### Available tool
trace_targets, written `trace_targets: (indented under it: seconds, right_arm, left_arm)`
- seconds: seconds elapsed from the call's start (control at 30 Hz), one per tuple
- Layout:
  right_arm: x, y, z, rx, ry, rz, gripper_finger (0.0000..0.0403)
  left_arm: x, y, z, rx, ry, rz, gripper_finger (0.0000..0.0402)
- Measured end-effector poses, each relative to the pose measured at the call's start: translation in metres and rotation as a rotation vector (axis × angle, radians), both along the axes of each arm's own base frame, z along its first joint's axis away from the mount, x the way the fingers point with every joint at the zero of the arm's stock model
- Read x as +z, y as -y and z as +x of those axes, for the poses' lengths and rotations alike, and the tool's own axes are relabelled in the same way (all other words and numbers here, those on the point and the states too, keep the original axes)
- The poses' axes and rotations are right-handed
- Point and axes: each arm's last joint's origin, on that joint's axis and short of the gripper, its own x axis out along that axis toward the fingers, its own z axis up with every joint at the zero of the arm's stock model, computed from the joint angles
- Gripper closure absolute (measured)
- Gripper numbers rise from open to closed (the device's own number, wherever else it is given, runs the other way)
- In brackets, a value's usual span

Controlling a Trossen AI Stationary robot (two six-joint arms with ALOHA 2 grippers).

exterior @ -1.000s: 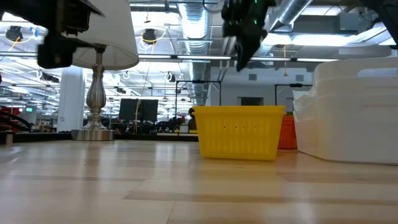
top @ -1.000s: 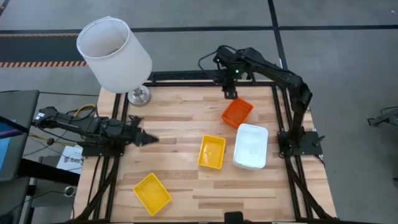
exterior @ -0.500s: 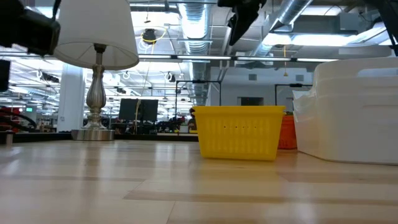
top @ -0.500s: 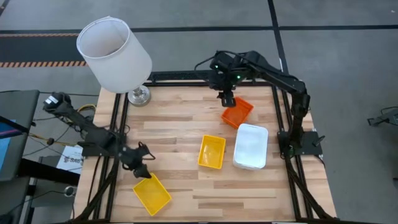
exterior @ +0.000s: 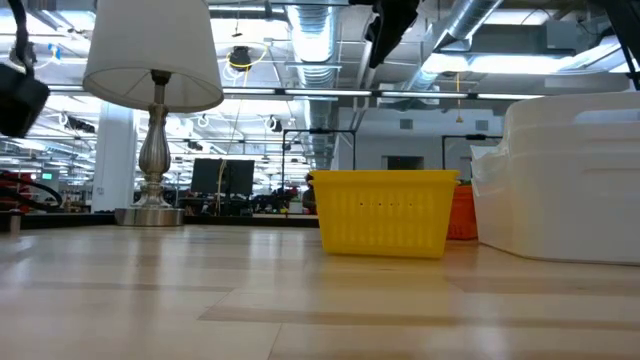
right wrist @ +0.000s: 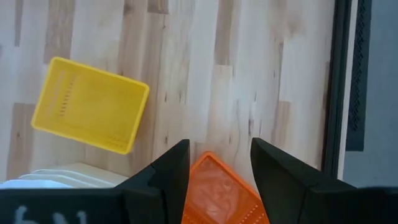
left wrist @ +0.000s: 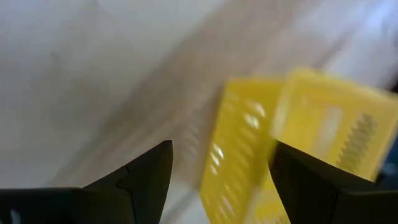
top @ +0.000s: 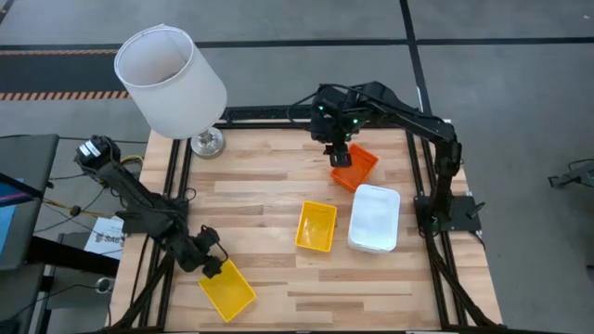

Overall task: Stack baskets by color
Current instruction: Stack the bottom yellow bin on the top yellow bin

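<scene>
From above, the right hand [top: 338,155] is seen with fingers apart and nothing between them, poised over the near corner of the orange basket [top: 355,168]; the white baskets [top: 374,218] lie beyond it, a yellow basket [top: 316,226] beside those. The left hand [top: 212,266], fingers spread, touches the rim of another yellow basket [top: 227,289].

At table [exterior: 200,300] level, the lamp [exterior: 152,110] is seen far left of the right hand.

In the right wrist view, orange plastic is framed between the separated fingers [right wrist: 165,180].

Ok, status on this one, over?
Left gripper jaws open at near yellow plastic basket. Right gripper jaws open above orange plastic basket. Nothing blocking.
</scene>
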Motion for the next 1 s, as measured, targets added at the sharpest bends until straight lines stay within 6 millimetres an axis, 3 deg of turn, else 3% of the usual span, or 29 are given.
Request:
trace_targets:
  seconds: [0.33, 0.57, 0.8, 1.0]
  right_arm:
    - [-0.002, -0.007, -0.002, -0.047, -0.049, 0.043, 0.0212]
    - [-0.002, -0.019, 0.001, -0.068, -0.05, 0.076, 0.0213]
    - [0.0, -0.034, 0.012, -0.3, 0.025, 0.186, 0.0218]
    - [0.008, -0.054, 0.03, -0.398, 0.176, 0.263, 0.0219]
  left_arm:
    - [-0.018, -0.017, 0.019, 0.277, -0.068, 0.087, 0.0155]
    - [-0.017, -0.043, 0.039, 0.507, 0.076, 0.192, 0.0155]
    - [-0.005, -0.077, 0.068, 0.739, 0.286, 0.22, 0.0155]
    - [0.017, -0.116, 0.095, 0.742, 0.529, 0.231, 0.0155]
